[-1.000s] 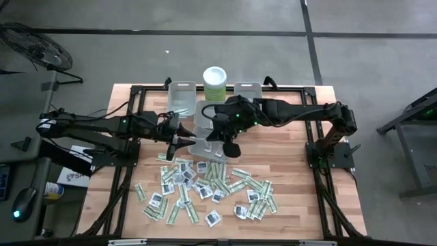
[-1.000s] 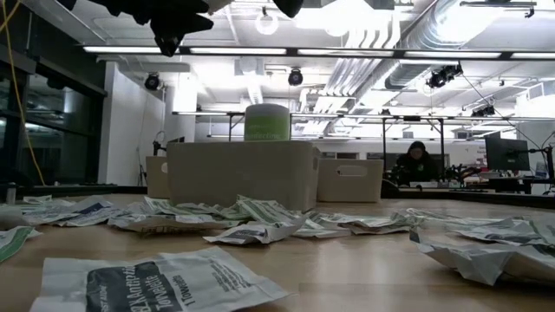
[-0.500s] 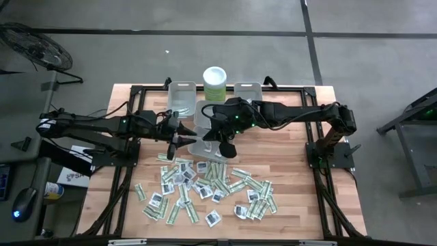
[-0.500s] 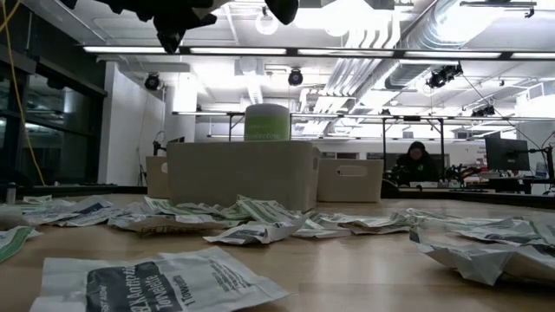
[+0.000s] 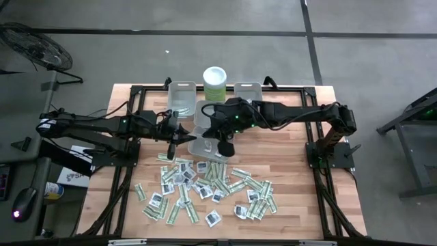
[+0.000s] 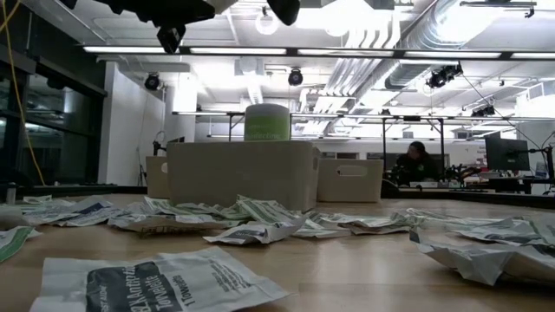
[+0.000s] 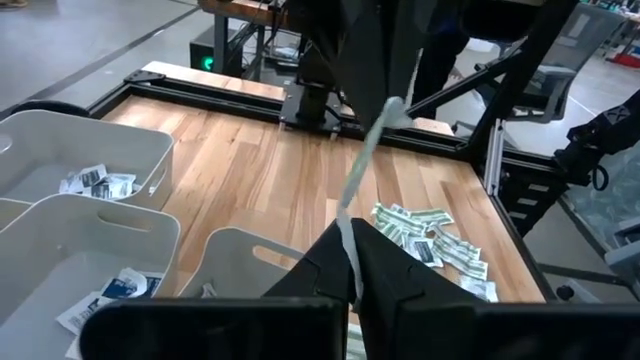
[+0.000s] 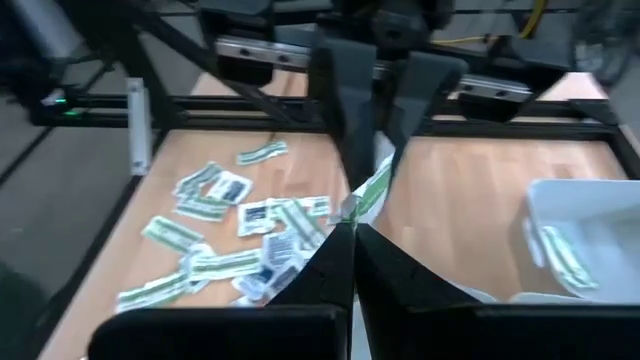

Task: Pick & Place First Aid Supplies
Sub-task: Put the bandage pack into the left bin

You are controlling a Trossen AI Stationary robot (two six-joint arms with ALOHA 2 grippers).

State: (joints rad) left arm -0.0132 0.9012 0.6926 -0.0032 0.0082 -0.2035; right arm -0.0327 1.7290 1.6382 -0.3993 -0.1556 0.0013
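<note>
Nearest the front edge of the table (image 5: 287, 178), the packets (image 5: 205, 188) are spread in a loose heap, green-white strips mixed with white squares, all lying flat and not yet sorted. Just behind the heap and raised above it, one strip (image 7: 362, 170) is held in the air at both ends. One end is pinched by the left gripper (image 7: 352, 235), whose fingers are pressed together on it, and the other end is clamped in the closed fingers of the right gripper (image 8: 352, 228). The two grippers are brought tip to tip over the nearest bin, and the strip is stretched between them with a slight bend. This is judged to be a handover, with the strip passed across so that it can be carried to a bin on the other arm's side; which arm is to let go cannot be told. Behind the grippers the bins (image 5: 181, 85) are grouped close together. White squares are seen in one of them in the left wrist view, and green strips in another in the right wrist view, so the packets are judged to be sorted by kind. Between the rear bins the canister (image 5: 215, 83) is stood upright, clear of both arms. Beyond the table, a person (image 6: 418, 160) is seated at a desk far off in the room.
</note>
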